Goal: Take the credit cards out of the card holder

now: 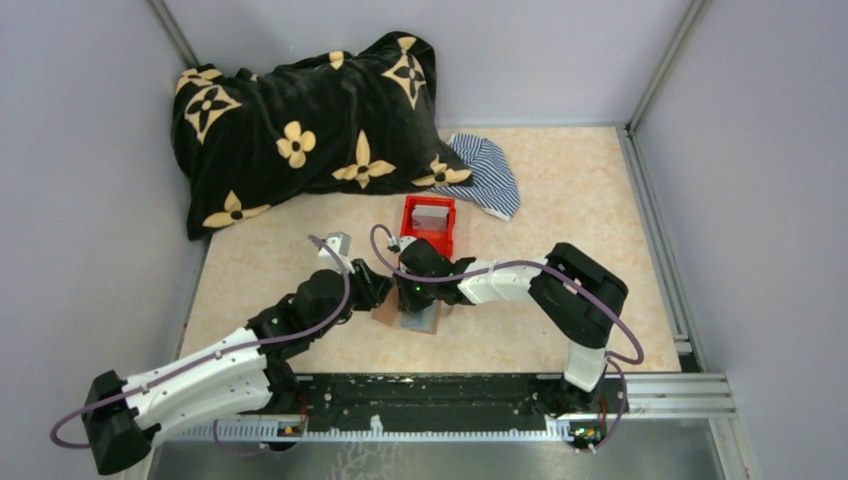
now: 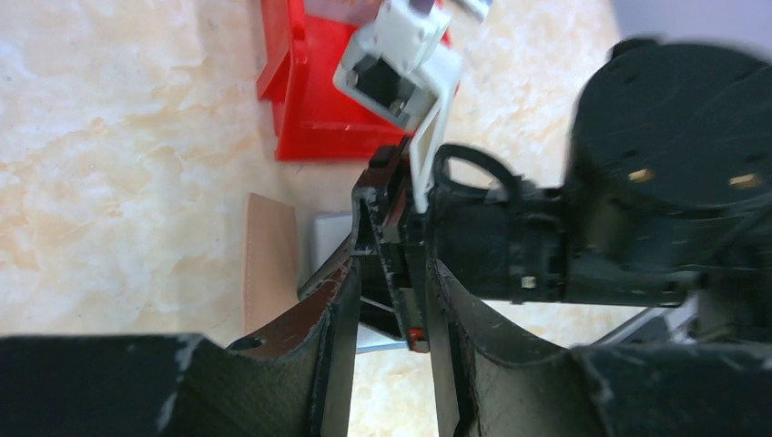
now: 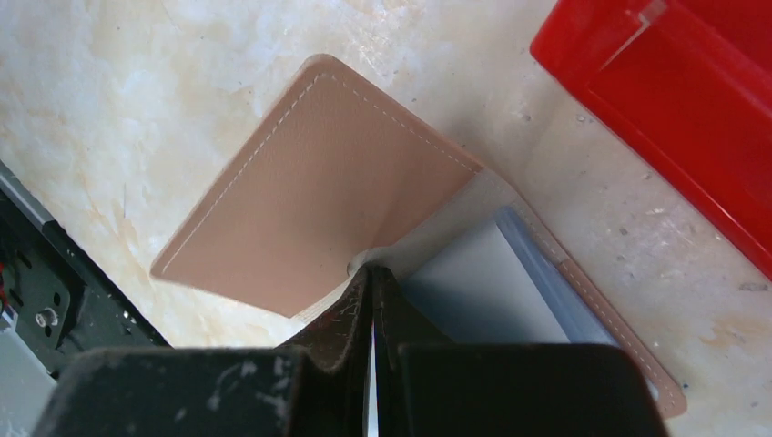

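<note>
Card holder lies open on the surface, near the red bin. Right pincer sits at its fold, fingers pressed together. Left pincer, fingers apart, flanks the right pincer's tip.

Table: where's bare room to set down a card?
Free: between striped cloth, red bin and right rail; also between black pillow and left arm. Crowded: centre, where left gripper and right gripper meet over the card holder.
</note>
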Robot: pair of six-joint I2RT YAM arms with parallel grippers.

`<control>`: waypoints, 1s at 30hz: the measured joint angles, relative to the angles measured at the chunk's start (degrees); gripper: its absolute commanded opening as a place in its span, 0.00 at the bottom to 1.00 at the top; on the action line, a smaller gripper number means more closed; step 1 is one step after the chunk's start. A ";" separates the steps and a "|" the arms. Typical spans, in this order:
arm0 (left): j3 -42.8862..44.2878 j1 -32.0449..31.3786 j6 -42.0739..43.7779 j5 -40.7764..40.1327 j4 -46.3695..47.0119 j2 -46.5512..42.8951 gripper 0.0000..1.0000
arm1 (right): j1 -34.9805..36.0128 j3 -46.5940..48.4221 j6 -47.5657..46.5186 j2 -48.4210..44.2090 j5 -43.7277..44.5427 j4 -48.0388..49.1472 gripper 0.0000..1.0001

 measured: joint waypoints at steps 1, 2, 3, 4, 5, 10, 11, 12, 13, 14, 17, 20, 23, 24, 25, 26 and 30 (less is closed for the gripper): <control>-0.39 -0.04 0.39 0.26 0.66 1.03 0.39 | 0.00 0.00 0.13 0.22 -0.15 0.24 0.00; -0.96 -0.09 0.72 0.94 1.38 2.36 0.39 | 0.00 0.02 0.20 0.46 -0.35 0.57 0.00; -1.73 -0.17 1.03 2.05 2.08 3.72 0.40 | 0.00 0.02 0.20 0.61 -0.48 0.81 0.00; -2.32 -0.26 1.14 3.15 2.51 4.63 0.39 | 0.00 0.02 0.20 0.63 -0.55 0.87 0.00; -2.91 -0.31 1.09 4.35 2.89 5.40 0.39 | 0.00 0.02 0.20 0.63 -0.59 0.87 0.00; -5.68 -0.33 -0.72 6.97 3.26 5.03 0.39 | 0.00 0.04 0.55 0.63 -0.55 0.87 0.00; -6.80 -0.33 -1.44 6.82 3.10 4.42 0.40 | 0.00 0.04 0.59 0.63 -0.52 0.90 0.00; -8.31 -0.33 -2.40 6.56 2.58 3.58 0.41 | 0.00 0.02 0.61 0.63 -0.52 0.90 0.00; -9.03 -0.33 -2.82 6.45 2.21 3.26 0.43 | 0.00 0.02 0.63 0.63 -0.52 0.90 0.00; -9.94 -0.31 -3.48 6.43 1.75 2.99 0.44 | 0.00 0.02 0.70 0.63 -0.55 0.90 0.00; -11.23 -0.31 -5.03 6.71 1.14 4.33 0.50 | 0.00 0.02 1.03 0.63 -0.52 0.90 0.00; -11.80 -0.31 -6.49 7.72 2.10 7.78 0.58 | 0.00 0.02 1.05 0.63 -0.52 0.90 0.00; -11.91 -0.20 -8.28 8.46 3.65 12.04 0.71 | 0.00 0.00 1.05 0.61 -0.44 0.85 0.00; -11.54 -0.13 -8.57 8.68 4.55 12.79 0.76 | 0.00 0.00 1.05 0.57 -0.37 0.81 0.00; -11.41 0.13 -9.18 8.81 5.77 13.68 0.82 | 0.00 0.00 1.03 0.50 -0.26 0.70 0.00; -11.21 0.22 -9.42 9.01 6.29 14.10 0.86 | 0.00 -0.04 1.03 0.35 -0.17 0.48 0.00; -11.06 0.61 -10.54 9.55 8.87 14.80 0.90 | -0.04 -0.28 1.03 -1.36 0.81 -1.33 0.00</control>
